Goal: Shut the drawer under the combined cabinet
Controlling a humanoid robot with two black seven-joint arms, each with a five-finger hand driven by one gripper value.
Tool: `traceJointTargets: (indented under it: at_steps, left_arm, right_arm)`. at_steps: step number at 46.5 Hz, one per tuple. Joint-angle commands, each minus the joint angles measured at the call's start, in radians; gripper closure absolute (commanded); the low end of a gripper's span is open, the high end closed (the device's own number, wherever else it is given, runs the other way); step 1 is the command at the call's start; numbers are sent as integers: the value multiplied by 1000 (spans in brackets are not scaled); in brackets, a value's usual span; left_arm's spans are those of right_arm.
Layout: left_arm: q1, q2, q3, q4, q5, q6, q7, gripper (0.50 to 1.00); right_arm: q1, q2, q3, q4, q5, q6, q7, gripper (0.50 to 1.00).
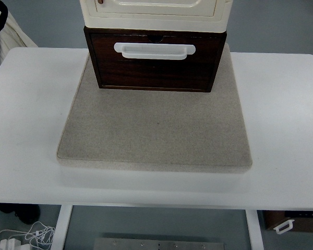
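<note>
A white table (pixel 281 130) fills most of the frame, its near edge running across the lower part. On it lies a large beige mat (pixel 156 135), square and flat, centred in the picture. At the top centre, on the mat's far part, stands the combined cabinet: a cream upper unit (pixel 156 13) cut off by the top edge, and under it the dark brown wooden drawer (pixel 156 65), its front facing the camera with a white handle (pixel 154 50) across its upper part. Whether the drawer stands out from the cabinet or sits flush cannot be told from this steep angle. Neither robot hand shows, so the state of their fingers cannot be told. White cables (pixel 26 237) lie on the floor at lower left
</note>
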State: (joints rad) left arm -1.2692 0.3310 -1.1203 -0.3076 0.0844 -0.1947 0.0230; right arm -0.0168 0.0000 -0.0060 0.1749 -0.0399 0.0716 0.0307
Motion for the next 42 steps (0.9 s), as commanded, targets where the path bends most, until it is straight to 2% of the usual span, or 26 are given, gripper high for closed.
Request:
traceJointTargets:
  at_steps: [1, 10, 23, 42]
  left_arm:
    - [16, -17, -7, 15, -5, 21, 0, 501]
    - [20, -70, -3, 73, -78, 83, -9, 501]
    - [74, -125, -1, 93, -127, 93, -8, 501]
    - [132, -152, -3, 88, -235, 77, -6, 501]
  right_arm:
    - [-2, 0, -5, 0, 0, 0, 0, 548]
    - [0, 0, -3, 0, 0, 0, 0, 548]
    - [-2, 0, -2, 0, 0, 0, 0, 548]
    - [-2, 0, 4, -2, 3, -1, 0, 548]
